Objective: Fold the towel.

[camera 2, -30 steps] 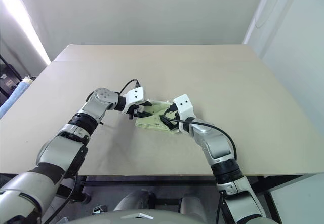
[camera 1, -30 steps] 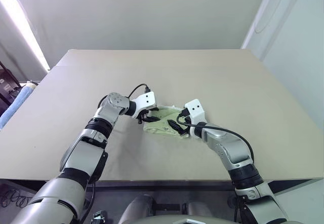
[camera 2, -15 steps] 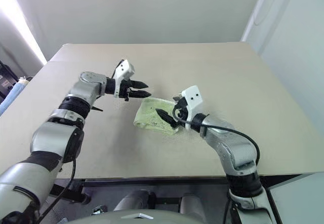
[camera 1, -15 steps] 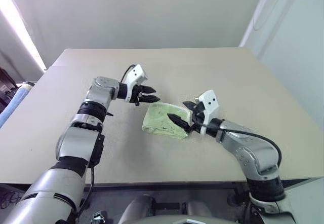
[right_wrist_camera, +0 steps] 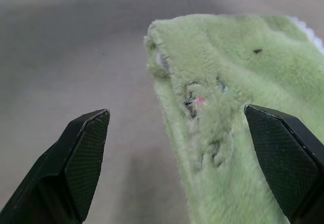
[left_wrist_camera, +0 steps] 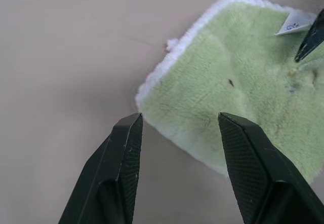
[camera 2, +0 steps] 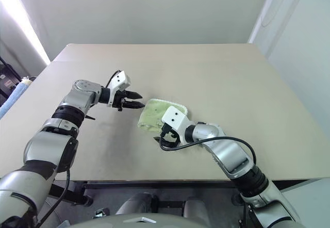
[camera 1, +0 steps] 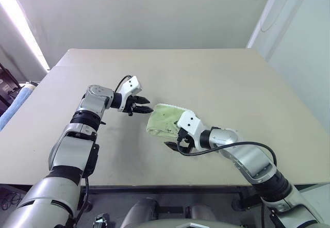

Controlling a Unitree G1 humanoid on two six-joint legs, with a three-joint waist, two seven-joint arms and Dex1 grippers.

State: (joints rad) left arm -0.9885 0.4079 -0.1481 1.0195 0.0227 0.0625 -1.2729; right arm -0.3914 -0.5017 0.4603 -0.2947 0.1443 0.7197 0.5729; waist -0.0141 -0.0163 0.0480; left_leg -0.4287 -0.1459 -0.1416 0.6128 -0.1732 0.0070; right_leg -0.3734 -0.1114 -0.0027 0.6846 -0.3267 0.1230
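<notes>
The towel point(camera 1: 164, 120), light green terry with white stitched edging, lies folded into a small thick packet near the middle of the tan table point(camera 1: 232, 83). In the left wrist view a small white label point(left_wrist_camera: 292, 24) shows near one of its corners, and white edging runs along two of its sides. The left gripper point(camera 1: 146, 109) hovers just beside the towel's left edge, pointing toward it, its two black fingers parted with nothing between them and not touching the cloth. The right gripper point(camera 1: 173, 144) sits at the towel's near edge, its jaws spread wide and empty; in the right wrist view its fingers point(right_wrist_camera: 76, 158) stand either side of the folded corner, above the table. A blue cloth roll point(camera 1: 14, 104) lies off the table's far left side.
</notes>
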